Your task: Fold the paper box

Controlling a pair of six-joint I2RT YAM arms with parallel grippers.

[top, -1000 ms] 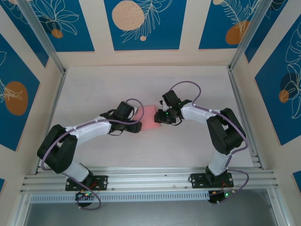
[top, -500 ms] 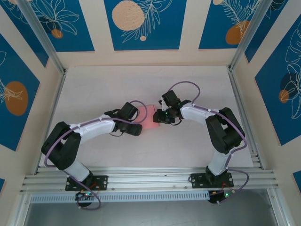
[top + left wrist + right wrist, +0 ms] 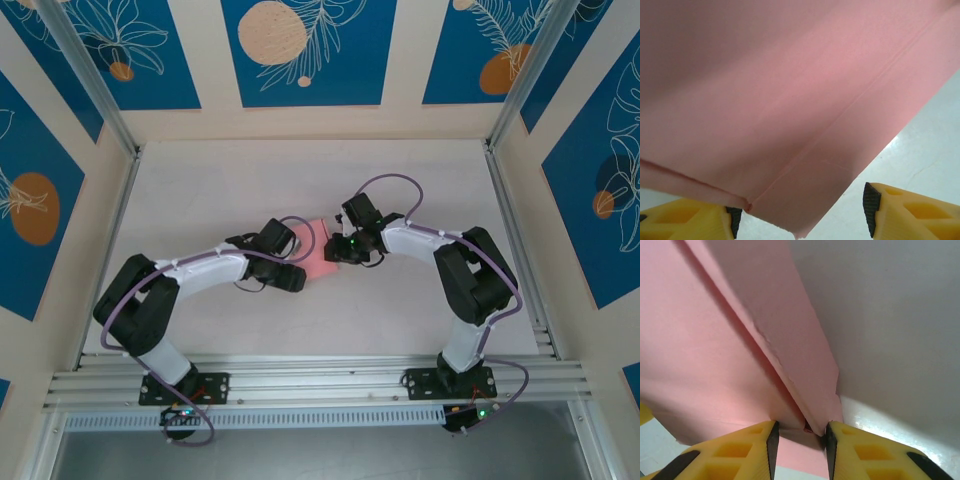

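The pale pink paper box [image 3: 318, 258] lies mid-table between my two grippers. My left gripper [image 3: 292, 262] reaches it from the left. In the left wrist view the box [image 3: 790, 100] shows a fold crease, and its near corner sits inside my open left gripper [image 3: 802, 216]. The left pad [image 3: 734, 219] touches the edge, while the right pad [image 3: 871, 204] stands apart from it. My right gripper [image 3: 338, 250] comes from the right. In its wrist view my right gripper [image 3: 800, 440] is part open around a raised folded edge of the box [image 3: 790, 355].
The white table top [image 3: 200, 190] has free room around the box. Aluminium rails [image 3: 320, 375] run along the near edge, and slanted posts [image 3: 112, 130] stand at the sides. Blue patterned wall panels [image 3: 305, 50] close the back.
My left gripper has moved slightly toward the near edge of the table. The right gripper has hardly moved and stays part open around the edge.
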